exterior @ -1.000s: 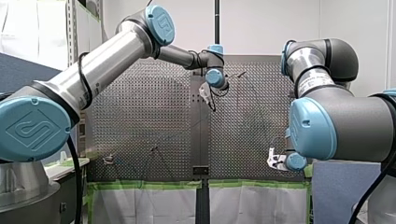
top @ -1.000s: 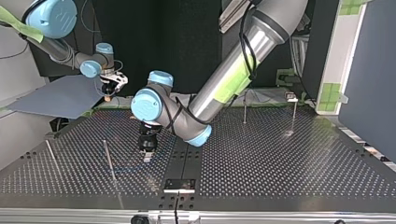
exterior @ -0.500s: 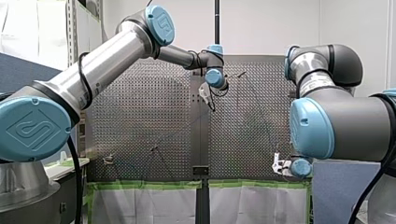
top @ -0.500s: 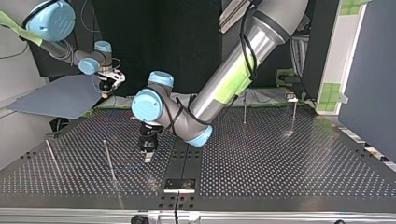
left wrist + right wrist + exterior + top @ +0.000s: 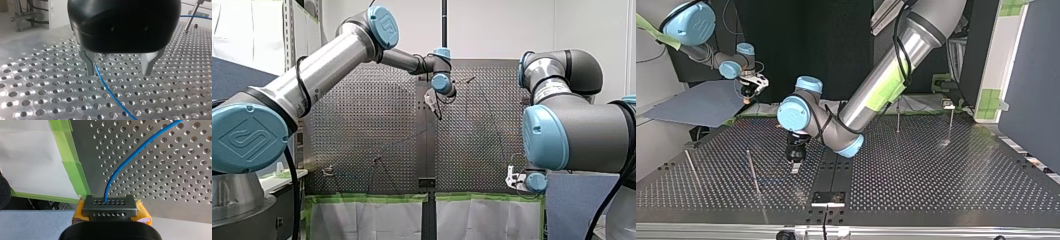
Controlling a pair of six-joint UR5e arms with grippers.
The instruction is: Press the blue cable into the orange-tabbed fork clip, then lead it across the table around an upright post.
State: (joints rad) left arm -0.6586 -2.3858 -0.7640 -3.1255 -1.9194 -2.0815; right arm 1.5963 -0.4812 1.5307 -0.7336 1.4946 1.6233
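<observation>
In the left wrist view my left gripper stands open just above the perforated table, its metal fingers wide apart. The blue cable lies on the table and runs up beside one finger, inside the gap. My right gripper, with yellow pads, is shut on the blue cable past the taped table edge. From across the table, my left gripper is low at mid-table and my right gripper hangs raised behind the far edge. A small clip sits at the far right.
Upright posts stand on the table: two thin ones at the top view's left, two at its far right. Green tape lines the table edge. A dark centre strip runs across the table.
My right gripper has drawn back off the table with the cable, down and right in the front view. My left gripper has stayed in place, still open.
</observation>
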